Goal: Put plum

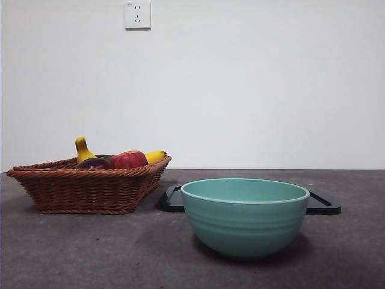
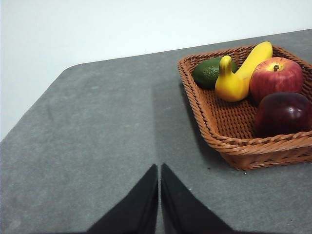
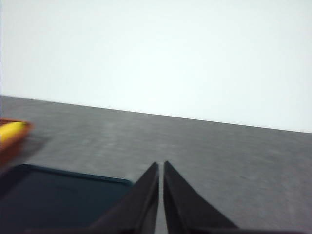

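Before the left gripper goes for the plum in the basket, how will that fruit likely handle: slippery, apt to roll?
The plum looks glossy and round, so narrow jaws may slip on it. It would probably roll if nudged, though the wicker basket wall and the red apple beside it should hold it. It seems firm, not fragile.

A brown basket is seen on the left of the gray tabletop. Fruit is piled in it: a dark plum, a red apple touching it, and a yellow banana. A big green bowl is set in front on the right. A flat black tray is laid behind the bowl.
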Controlling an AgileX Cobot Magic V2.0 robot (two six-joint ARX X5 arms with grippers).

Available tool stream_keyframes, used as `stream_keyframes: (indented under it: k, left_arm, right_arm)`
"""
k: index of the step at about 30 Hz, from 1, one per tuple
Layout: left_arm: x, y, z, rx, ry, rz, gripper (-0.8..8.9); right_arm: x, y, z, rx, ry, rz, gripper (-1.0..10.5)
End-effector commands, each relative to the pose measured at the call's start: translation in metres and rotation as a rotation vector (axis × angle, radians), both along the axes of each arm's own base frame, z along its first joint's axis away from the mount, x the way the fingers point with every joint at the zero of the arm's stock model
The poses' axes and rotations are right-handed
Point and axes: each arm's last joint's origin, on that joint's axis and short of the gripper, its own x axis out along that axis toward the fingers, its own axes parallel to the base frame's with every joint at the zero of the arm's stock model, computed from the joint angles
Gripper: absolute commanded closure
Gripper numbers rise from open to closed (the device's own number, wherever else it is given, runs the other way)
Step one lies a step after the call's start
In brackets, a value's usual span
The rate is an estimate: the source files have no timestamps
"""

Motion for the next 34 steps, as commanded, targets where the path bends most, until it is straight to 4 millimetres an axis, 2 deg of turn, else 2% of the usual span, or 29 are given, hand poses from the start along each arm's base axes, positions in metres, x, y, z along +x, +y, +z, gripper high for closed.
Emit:
stream_keyframes:
  k: [1,9,15,28,34]
  left_arm:
    - [0.001,0.0,-0.008,-0.008,0.027,0.006,8.06]
    - [0.001,0.0,-0.008,-0.008,0.027,0.006,8.06]
    - [0.001,0.0,-0.008,-0.008,0.027,0.006,8.06]
    - [0.001,0.0,-0.008,-0.008,0.027,0.006,8.06]
    - [0.001,0.0,-0.008,-0.008,0.027,0.006,8.06]
  right_arm:
    - [0.002,-0.003,-0.02,-0.004,-0.031,-0.053,9.4]
    - [0.005,-0.004,-0.068,-0.003,-0.007,-0.07,9.4]
    - [0.007,-0.005,-0.092,0.006,0.029,-0.09,9.4]
    - [0.006,-0.006,-0.107,0.0,0.178,-0.119,9.4]
    - [0.006,-0.006,-0.106,0.005,0.165,-0.113,9.4]
